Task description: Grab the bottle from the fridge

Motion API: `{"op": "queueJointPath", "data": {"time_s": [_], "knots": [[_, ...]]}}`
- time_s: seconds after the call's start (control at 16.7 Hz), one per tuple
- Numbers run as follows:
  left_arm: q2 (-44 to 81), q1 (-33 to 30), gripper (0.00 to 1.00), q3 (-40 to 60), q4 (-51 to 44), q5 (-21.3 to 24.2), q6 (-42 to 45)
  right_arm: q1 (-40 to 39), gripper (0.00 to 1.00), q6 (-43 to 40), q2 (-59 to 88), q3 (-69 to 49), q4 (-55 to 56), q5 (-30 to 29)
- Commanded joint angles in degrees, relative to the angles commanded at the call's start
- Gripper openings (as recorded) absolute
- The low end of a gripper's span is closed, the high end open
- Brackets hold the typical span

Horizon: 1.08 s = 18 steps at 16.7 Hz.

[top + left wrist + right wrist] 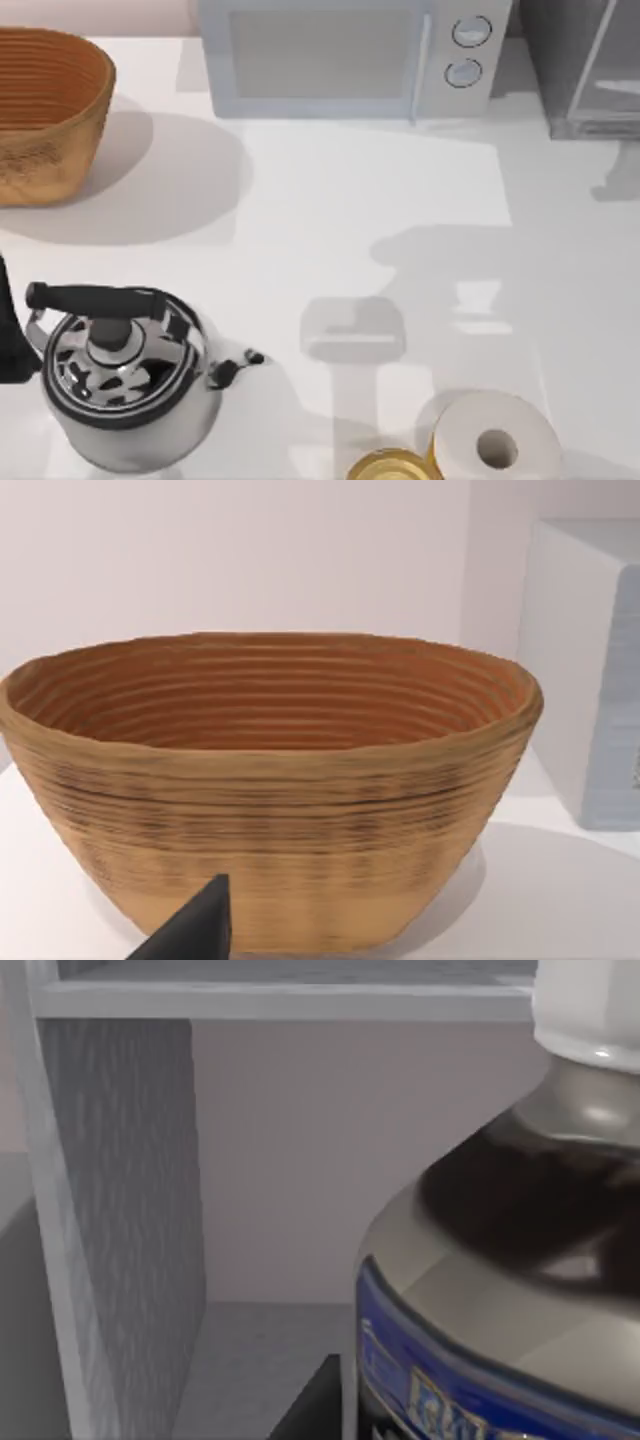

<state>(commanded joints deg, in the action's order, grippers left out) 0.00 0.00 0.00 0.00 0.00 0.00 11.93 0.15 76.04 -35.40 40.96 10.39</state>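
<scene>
Fridge (585,65): far right corner of the table, dark grey speckled body, pale-framed see-through door; in the right wrist view its speckled inner wall (125,1210) and a pale shelf floor show from close up.
Bottle (500,1290): outside the fridge, in front of its opening, very close to the right wrist camera; white cap, grey shoulder, blue patterned band lower down.
Right gripper: in front of the fridge compartment, at the bottle; one dark fingertip (310,1410) lies just beside the bottle's body; whether the jaws are open or closed on anything, I cannot tell.
Left gripper: parked at the left side of the table, facing the basket; a dark fingertip (195,925) shows in its wrist view; state of the jaws cannot be told.
Basket (45,110): woven, brown, far left, nothing visible in it.
Microwave (350,55): white, two round knobs, far centre, between the basket and the fridge.
Kettle (120,375): shiny metal with black handle, near left.
Toilet-paper roll (495,440): near right, lying with its core facing up.
Gold tin (390,467): at the near edge, touching or just beside the roll on its left.
Table (320,220): white, shadows across the middle.
</scene>
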Motion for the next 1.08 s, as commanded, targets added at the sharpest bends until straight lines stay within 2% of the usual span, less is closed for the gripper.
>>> {"op": "queueJointPath", "data": {"time_s": [0.66, 0.9, 1.08], "knots": [[0.0, 0.0, 1.0, 0.0, 0.0, 0.0, 0.0, -9.1, 0.0, 0.1, -61.3, 28.7, -32.9, -8.0], [0.0, 0.0, 1.0, 0.0, 0.0, 0.0, 0.0, -11.4, 0.0, -0.1, -73.4, 34.2, -39.5, -9.9], [0.0, 0.0, 1.0, 0.0, 0.0, 0.0, 0.0, -11.9, 0.0, -0.2, -76.0, 35.4, -41.0, -10.4]]}}
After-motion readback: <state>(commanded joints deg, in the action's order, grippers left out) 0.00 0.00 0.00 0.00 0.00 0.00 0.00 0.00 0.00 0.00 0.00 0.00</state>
